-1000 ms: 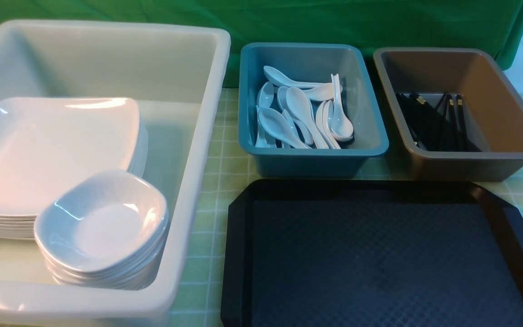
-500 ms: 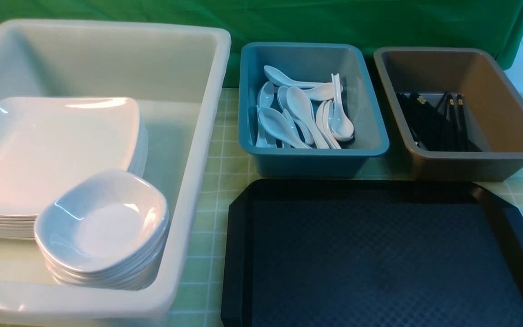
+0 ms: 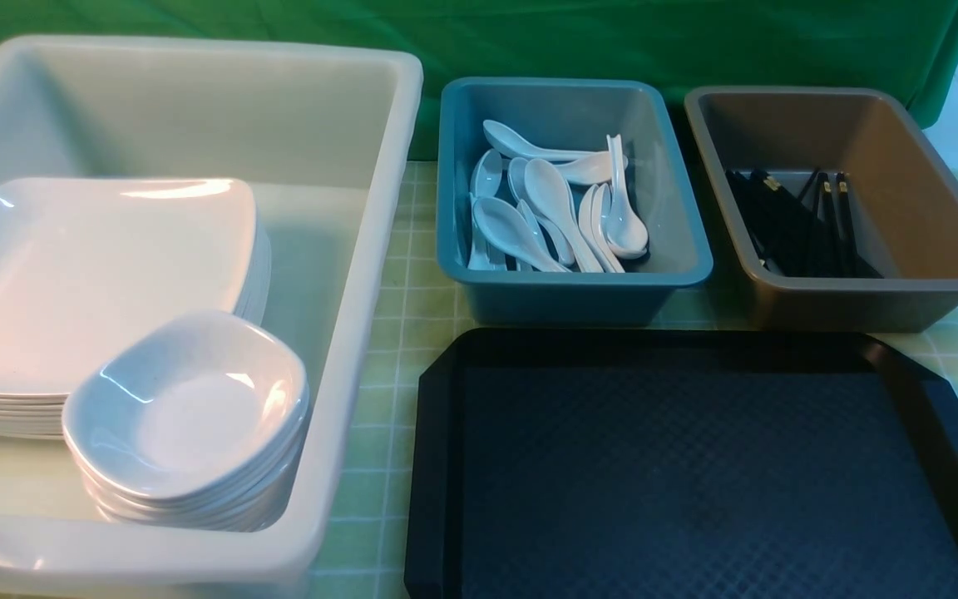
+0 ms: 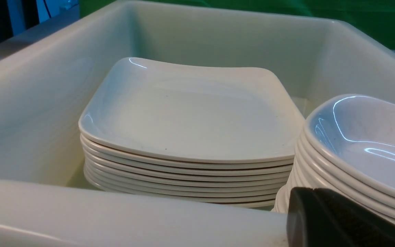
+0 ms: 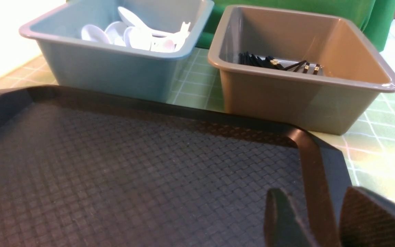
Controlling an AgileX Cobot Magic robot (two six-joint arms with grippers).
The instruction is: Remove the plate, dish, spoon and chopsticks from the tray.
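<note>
Front view: the big black rectangular plastic tray [image 3: 437, 466] with cut-off corners lies on the tabletop [image 3: 412, 308], which is spread with a pale green checked cloth. Its diamond-textured floor is bare. No fingers show clearly here. A green curtain [image 3: 612, 42] closes off the back of the room.

Left wrist view: the left fingers [image 4: 321, 212] are pressed together and hold nothing. They sit just outside the near wall of the large white plastic tub [image 4: 132, 219]. Beyond them and over that wall, the large flat glossy white square plate [image 4: 190, 116] tops a stack. Closest to the fingers is the stack of small deep white square dishes [image 4: 362, 147], which touches the plate stack. This glazed ware is likely stiff, slippery and chippable, and the rim is the place to pinch it.

Right wrist view: the right fingers [image 5: 283, 219] are spread with nothing between them, low over the tray's near right corner. Ahead of them, past the tray's far rim, is the teal rectangular plastic tub [image 5: 115, 68] with the white ceramic-style soup spoons [image 5: 139, 34] inside. Just beside it is the brown rectangular plastic tub [image 5: 286, 99] holding the thin black gold-banded chopsticks [image 5: 262, 61]. The spoons are probably light and slick and best taken by the handle. The chopsticks are stiff and prone to roll, so a mid-length hold suits them. The clearing looks finished.
</note>
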